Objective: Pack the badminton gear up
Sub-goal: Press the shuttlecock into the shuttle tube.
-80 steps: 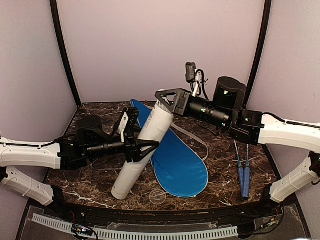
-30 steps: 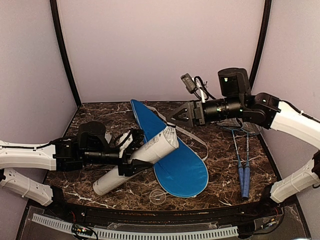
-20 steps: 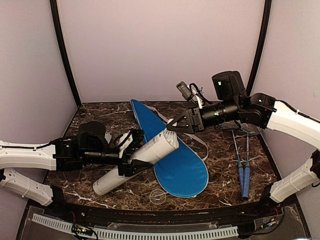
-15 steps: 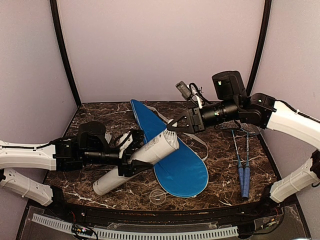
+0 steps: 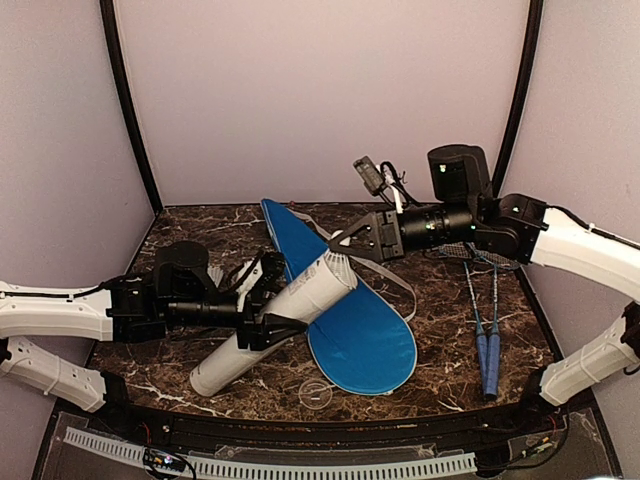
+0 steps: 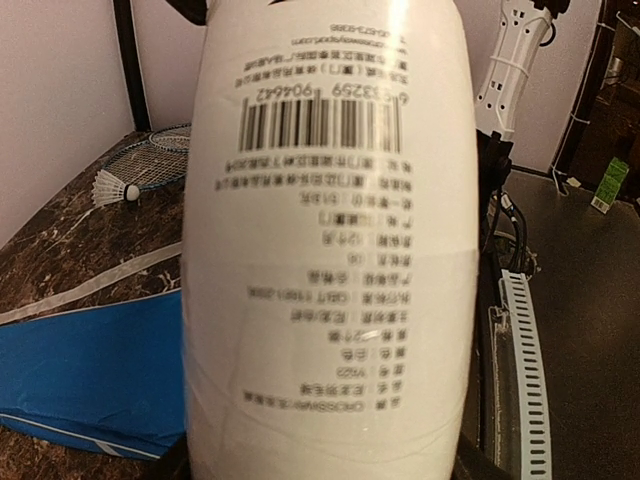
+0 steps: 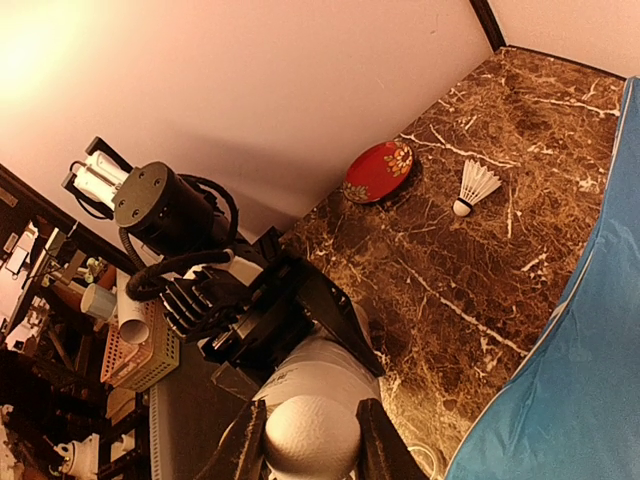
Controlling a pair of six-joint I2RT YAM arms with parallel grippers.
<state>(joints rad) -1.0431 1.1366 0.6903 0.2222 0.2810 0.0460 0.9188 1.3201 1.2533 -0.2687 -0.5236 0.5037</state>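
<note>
the left gripper (image 5: 278, 303) is clamped around the long white tube (image 5: 232, 358) at about its middle, one finger on each side of the barrel. the tube is tilted. its closed end is down at the marble table (image 5: 440, 330), on the near side of the fingers, and its open mouth is raised beyond them, toward the right gripper (image 7: 311, 462). in the left wrist view the tube's printed label and barcode fill the space between the fingers.

the right gripper is at the tube's mouth. its fingers (image 7: 243, 452) press on either side of a small rounded white head, seemingly the cork of a shuttlecock (image 7: 310, 428), so they are grasping it. in the top view, feathers show just under the fingertips at the tube's rim. straight beyond the fingertips in the right wrist view are the tube's barrel and the left gripper's black fingers.

the blue cover (image 5: 360, 325) lies flat on the table beneath the raised mouth and both sets of fingertips. a loose shuttlecock (image 7: 477, 185) lies on its side well beyond the right fingers, near a red oval dish (image 7: 378, 170). the two rackets (image 5: 487, 345) lie side by side, well apart from the right fingers on their outer side, blue handles toward the near edge. a clear round cap (image 5: 316, 395) sits on the table below the left fingers, just beside the cover's near end.
</note>
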